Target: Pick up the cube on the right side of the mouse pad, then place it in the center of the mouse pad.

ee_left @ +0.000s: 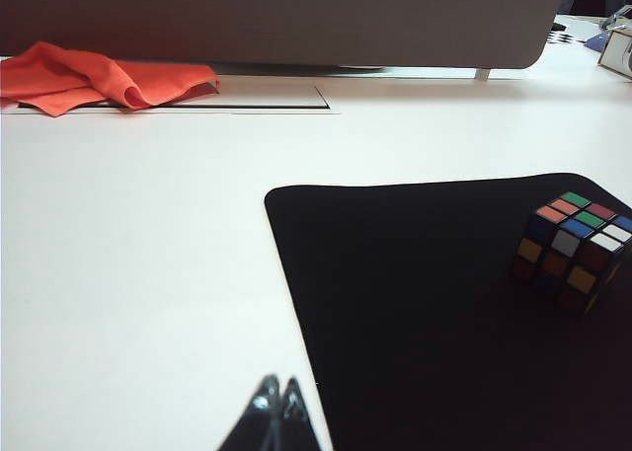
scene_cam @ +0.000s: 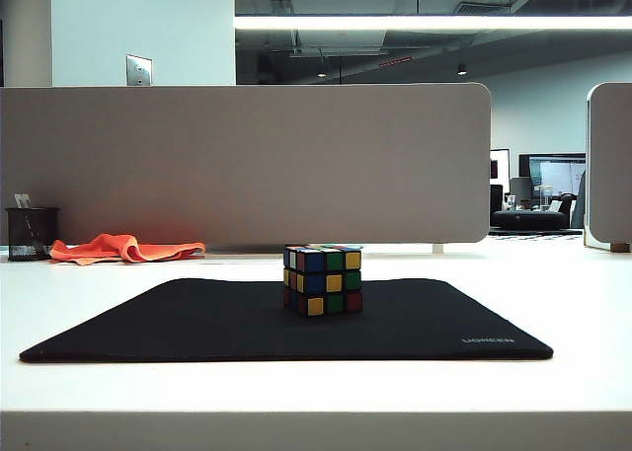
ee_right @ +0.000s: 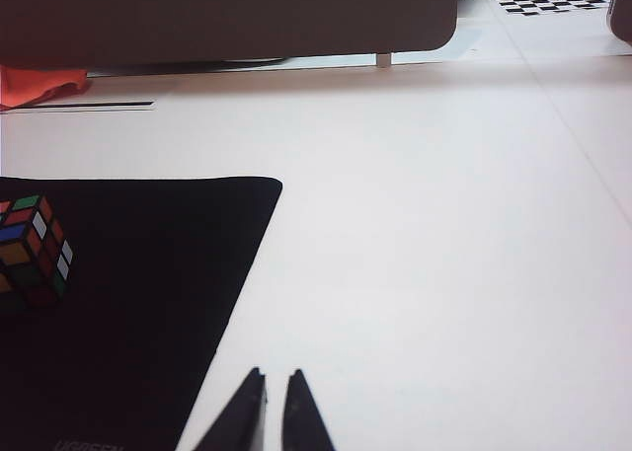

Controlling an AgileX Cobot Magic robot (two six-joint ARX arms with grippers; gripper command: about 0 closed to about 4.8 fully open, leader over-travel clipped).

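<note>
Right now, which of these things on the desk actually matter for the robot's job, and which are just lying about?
Part of the job:
- cube, sitting mid-pad
- mouse pad
- left hand, shut, off the pad's edge
- right hand, nearly shut, empty

Just lying about:
- orange cloth
- pen cup
- desk divider

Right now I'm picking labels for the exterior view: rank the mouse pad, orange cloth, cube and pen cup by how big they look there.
1. mouse pad
2. orange cloth
3. cube
4. pen cup, unsure: it sits farther back, so the cube's lead may just be nearness.
</note>
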